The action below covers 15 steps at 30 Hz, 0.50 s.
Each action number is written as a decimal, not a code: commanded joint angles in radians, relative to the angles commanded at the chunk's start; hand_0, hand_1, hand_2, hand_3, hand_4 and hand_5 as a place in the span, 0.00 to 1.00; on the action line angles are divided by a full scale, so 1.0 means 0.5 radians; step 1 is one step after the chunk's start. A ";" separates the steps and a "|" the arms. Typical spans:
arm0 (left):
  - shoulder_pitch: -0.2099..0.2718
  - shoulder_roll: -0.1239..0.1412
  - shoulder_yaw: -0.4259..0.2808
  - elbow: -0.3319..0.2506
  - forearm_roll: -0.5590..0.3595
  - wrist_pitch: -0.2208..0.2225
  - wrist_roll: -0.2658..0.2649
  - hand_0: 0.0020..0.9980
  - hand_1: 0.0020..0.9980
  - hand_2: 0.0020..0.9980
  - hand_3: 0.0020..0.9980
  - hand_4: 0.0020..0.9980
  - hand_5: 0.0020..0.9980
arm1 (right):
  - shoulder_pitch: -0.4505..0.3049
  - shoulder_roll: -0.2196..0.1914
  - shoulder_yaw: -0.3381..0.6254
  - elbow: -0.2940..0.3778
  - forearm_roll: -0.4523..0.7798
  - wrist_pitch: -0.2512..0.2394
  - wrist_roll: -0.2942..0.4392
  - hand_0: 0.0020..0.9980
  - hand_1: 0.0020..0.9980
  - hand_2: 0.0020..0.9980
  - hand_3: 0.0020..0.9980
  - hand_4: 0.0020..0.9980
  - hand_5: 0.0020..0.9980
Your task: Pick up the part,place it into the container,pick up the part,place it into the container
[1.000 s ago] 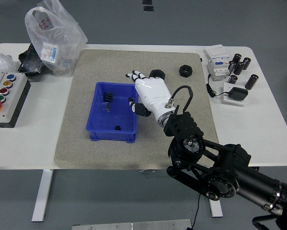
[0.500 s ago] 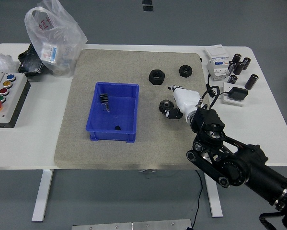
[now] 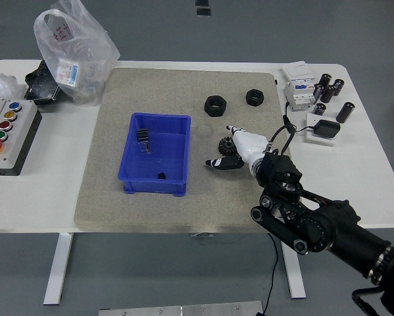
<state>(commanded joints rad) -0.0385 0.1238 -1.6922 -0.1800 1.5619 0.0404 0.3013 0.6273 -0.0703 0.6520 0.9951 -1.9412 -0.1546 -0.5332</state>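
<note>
A black gear [image 3: 225, 145] lies on the grey mat [image 3: 111, 164], just right of the blue bin [image 3: 178, 157]. My right hand [image 3: 221, 145], white with black fingertips, reaches in from the lower right and sits against the gear's right side. Its thumb [image 3: 216, 162] stretches below the gear and a finger [image 3: 231, 128] above it, spread apart and not closed on it. The gear rests on the mat. In the bin lie a black ribbed part [image 3: 143, 136] and a small black piece [image 3: 161, 175]. Two black nuts [image 3: 215, 105] [image 3: 255, 97] sit farther back on the mat.
A plastic bag [image 3: 72, 49] and a black tray stand at the back left, with a button box [image 3: 6, 135] at the left edge. Black cylinders [image 3: 329, 89], a white breaker [image 3: 299, 82] and a black adapter [image 3: 326, 129] crowd the back right.
My right hand has swung from over the bin's right edge to the gear on the mat. Since half a second ago its thumb has stretched out under the gear.
</note>
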 joint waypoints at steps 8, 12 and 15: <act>-0.002 0.000 0.001 0.000 0.001 0.000 -0.002 0.61 0.63 0.60 0.63 0.63 0.27 | -0.001 0.016 -0.060 -0.054 0.005 -0.115 0.021 0.16 0.26 0.40 0.52 0.16 0.01; 0.000 -0.002 -0.002 0.000 0.003 0.000 -0.002 0.61 0.63 0.60 0.63 0.63 0.27 | -0.010 0.016 -0.078 -0.065 -0.012 -0.129 0.022 0.16 0.26 0.40 0.52 0.16 0.01; 0.001 -0.003 -0.006 0.000 0.007 0.000 -0.003 0.61 0.63 0.60 0.63 0.63 0.26 | -0.011 0.013 -0.080 -0.056 -0.041 -0.128 0.014 0.16 0.26 0.30 0.38 0.14 0.00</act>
<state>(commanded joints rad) -0.0378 0.1224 -1.6951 -0.1800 1.5654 0.0402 0.3001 0.6219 -0.0639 0.6119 0.9669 -1.9618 -0.2189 -0.5260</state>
